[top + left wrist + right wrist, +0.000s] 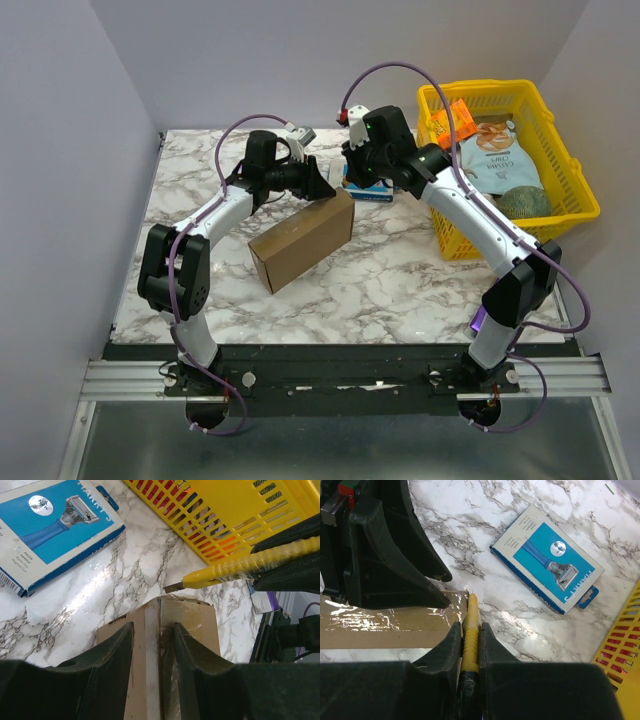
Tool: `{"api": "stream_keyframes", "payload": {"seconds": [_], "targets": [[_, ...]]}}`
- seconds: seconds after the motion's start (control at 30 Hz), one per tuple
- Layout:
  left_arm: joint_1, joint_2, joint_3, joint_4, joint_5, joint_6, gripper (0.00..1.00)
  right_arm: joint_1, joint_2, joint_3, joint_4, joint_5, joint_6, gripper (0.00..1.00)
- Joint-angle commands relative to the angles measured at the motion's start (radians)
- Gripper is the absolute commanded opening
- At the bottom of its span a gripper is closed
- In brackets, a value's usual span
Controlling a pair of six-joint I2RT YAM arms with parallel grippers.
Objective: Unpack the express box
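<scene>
The express box [300,240], plain brown cardboard with clear tape, lies aslant at the table's middle. My left gripper [325,188] is at its far right end. In the left wrist view its jaws [153,625] straddle the box's [192,612] far upper edge, one finger on each face, still part open. My right gripper [352,172] is shut on a yellow utility knife [471,625]. The knife's tip sits at the far right corner of the taped face [390,630], just beside the left fingers [395,555]. The knife also shows in the left wrist view [225,569].
A blue razor box with a white label [368,190] lies flat just beyond the express box and shows in both wrist views [55,530] [547,560]. A yellow plastic basket [580,185] at the back right holds packets. Its wall is close to the knife [225,515].
</scene>
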Motion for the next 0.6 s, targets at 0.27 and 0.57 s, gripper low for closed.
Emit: {"api": "stream_keyframes", "payload": {"seconds": [0.27,0.57], "targets": [[-0.021,0.049,-0.063,-0.165,-0.083,0.064,0.45,0.004,0.000,0.027,0.004,-0.014,-0.002,0.00],[-0.023,0.050,-0.061,-0.166,-0.083,0.065,0.45,0.004,-0.010,0.016,0.004,-0.044,-0.002,0.01]]}}
